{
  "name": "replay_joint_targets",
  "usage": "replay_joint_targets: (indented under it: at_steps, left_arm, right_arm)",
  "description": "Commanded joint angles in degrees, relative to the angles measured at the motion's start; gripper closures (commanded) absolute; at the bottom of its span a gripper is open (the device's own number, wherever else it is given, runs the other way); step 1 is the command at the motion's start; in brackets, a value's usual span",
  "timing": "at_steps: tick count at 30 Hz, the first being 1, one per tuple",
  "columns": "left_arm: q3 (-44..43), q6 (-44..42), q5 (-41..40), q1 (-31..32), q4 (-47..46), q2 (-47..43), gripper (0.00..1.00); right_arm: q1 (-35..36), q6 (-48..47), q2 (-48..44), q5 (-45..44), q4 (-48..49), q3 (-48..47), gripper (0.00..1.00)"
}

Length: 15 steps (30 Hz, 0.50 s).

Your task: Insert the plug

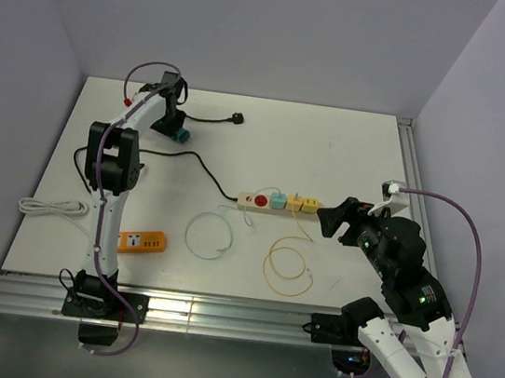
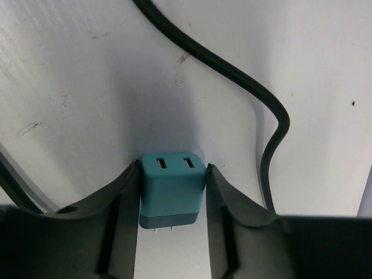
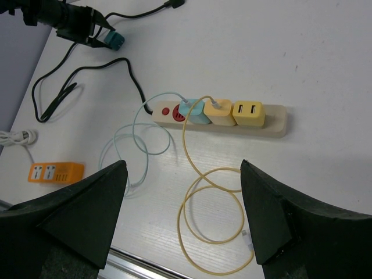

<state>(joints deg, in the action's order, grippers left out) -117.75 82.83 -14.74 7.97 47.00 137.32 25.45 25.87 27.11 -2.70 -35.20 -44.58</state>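
A teal two-port plug adapter sits between the fingers of my left gripper, which is shut on it, prongs pointing away from the wrist camera. In the top view this gripper is at the far left of the table, low over the surface. The beige power strip lies mid-table with a red switch, a light blue adapter and two yellow adapters plugged in. My right gripper is open and empty, hovering just right of the strip; in its wrist view it is above the looped cables.
The strip's black cable curls past the left gripper; its black plug lies at the back. A yellow cable coil and a light blue coil lie in front of the strip. An orange adapter and a white cable bundle lie front left.
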Motion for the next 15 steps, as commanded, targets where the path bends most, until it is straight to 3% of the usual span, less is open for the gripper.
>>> replay_joint_targets:
  at_steps: [1, 3, 5, 10, 15]
  left_arm:
    - [3.8, -0.3, 1.2, 0.1, -2.0, -0.4, 0.63]
    - [4.0, -0.9, 1.6, 0.1, -2.4, -0.1, 0.74]
    - [5.0, -2.4, 3.0, 0.1, -3.6, -0.2, 0.99]
    - [9.2, -9.6, 3.2, 1.3, -9.1, -5.2, 1.00]
    - [15.0, -18.7, 4.4, 5.4, -16.8, -17.5, 1.00]
  right_arm:
    - [-0.4, -0.4, -0.2, -1.1, 2.6, 0.4, 0.15]
    - [-0.4, -0.3, 0.0, -1.1, 2.5, 0.3, 0.15]
    - [-0.4, -0.2, 0.1, -0.8, 2.6, 0.3, 0.15]
    - [-0.4, 0.5, 3.9, 2.1, 3.3, -0.9, 0.15]
    - [-0.5, 0.5, 7.7, 8.1, 6.7, -0.9, 0.14]
